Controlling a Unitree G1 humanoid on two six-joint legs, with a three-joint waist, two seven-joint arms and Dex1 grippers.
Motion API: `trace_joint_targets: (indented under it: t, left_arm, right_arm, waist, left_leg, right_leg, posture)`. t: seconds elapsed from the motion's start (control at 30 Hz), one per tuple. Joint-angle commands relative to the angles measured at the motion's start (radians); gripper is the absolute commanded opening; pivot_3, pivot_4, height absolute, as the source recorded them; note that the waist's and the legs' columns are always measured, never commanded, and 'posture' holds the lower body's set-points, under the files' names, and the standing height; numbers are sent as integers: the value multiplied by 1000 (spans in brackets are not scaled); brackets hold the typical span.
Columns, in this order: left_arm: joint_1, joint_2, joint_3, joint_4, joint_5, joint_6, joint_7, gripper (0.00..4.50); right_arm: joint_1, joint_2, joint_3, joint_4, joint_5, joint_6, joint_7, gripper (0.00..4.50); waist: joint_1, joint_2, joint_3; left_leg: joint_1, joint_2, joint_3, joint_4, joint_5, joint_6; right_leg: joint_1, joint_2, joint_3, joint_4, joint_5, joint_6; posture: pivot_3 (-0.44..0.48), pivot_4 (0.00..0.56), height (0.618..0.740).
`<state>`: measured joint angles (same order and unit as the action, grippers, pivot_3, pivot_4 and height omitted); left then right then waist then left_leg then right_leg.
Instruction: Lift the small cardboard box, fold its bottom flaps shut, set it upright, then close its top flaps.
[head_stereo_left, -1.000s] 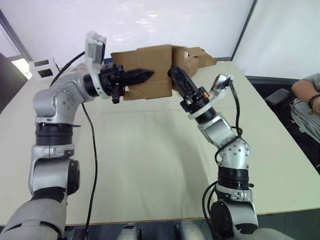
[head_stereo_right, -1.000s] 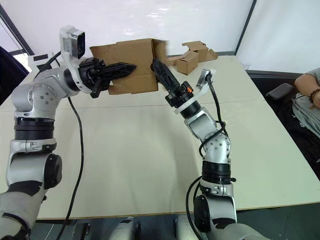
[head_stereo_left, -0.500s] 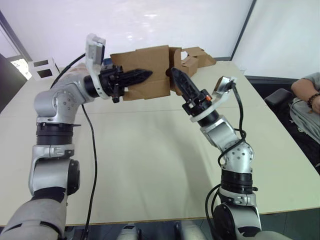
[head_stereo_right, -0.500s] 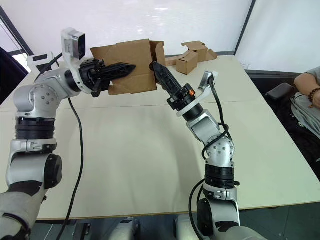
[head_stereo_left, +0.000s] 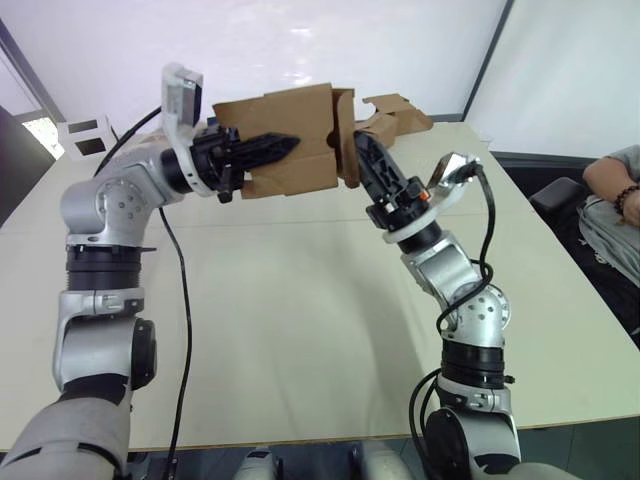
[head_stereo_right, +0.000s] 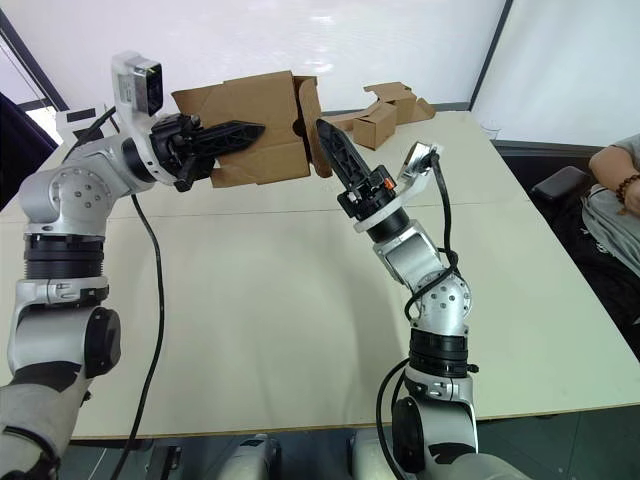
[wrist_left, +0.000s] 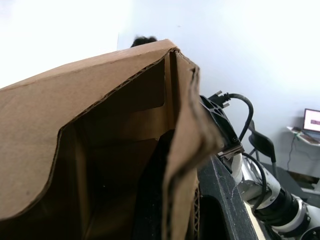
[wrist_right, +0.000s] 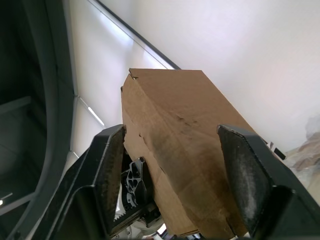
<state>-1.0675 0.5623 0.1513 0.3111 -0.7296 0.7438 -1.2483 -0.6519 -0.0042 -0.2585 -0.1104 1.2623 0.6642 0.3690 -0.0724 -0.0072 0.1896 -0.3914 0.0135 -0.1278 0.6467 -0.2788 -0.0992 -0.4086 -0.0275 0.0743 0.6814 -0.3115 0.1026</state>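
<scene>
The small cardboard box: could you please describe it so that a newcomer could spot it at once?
Above the far half of the pale table, the small cardboard box hangs in the air, gripped by the left claw. Unlike the smaller brown box resting on the table, it is lifted.

Both arms are being shown as chains of rounded silver-grey metal segments joined by black ring-shaped joints. A black cable is being routed along the outside of each arm, hanging in a loose loop on the left and coiling near the wrist and elbow on the right. A white, boxy camera housing with a dark lens face is being carried on each wrist. The left gripper (head_stereo_left: 283, 146) is being ended by long, tapered black fingers (head_stereo_left: 262, 148); the right gripper (head_stereo_right: 331, 142) is being marked by a small orange patch at its black base.
</scene>
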Motion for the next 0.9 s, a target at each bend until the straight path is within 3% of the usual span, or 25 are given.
trace_joint_targets:
  t: [0.03, 0.37, 0.9]
  left_arm:
    - [-16, 16, 27, -21, -20, 3, -4, 0]
    - [-16, 14, 26, -27, -24, 14, -10, 0]
    - [-11, 11, 27, -40, -34, 20, -7, 0]
  right_arm:
    - [-9, 0, -5, -21, 23, -11, 2, 3154]
    - [-21, 5, 14, 20, -53, -46, -5, 3154]
    - [-17, 47, -4, 2, 36, -50, -10, 3154]
  waist:
    - [0, 0, 0]
    - [0, 0, 0]
    - [0, 0, 0]
  left_leg:
    - [0, 0, 0, 0, 0, 0]
    - [0, 0, 0, 0, 0, 0]
    - [0, 0, 0, 0, 0, 0]
  right_leg:
    - [0, 0, 0, 0, 0, 0]
    - [0, 0, 0, 0, 0, 0]
    - [0, 0, 0, 0, 0, 0]
  posture:
    - [0, 150, 740]
    - [0, 150, 740]
    - [0, 150, 740]
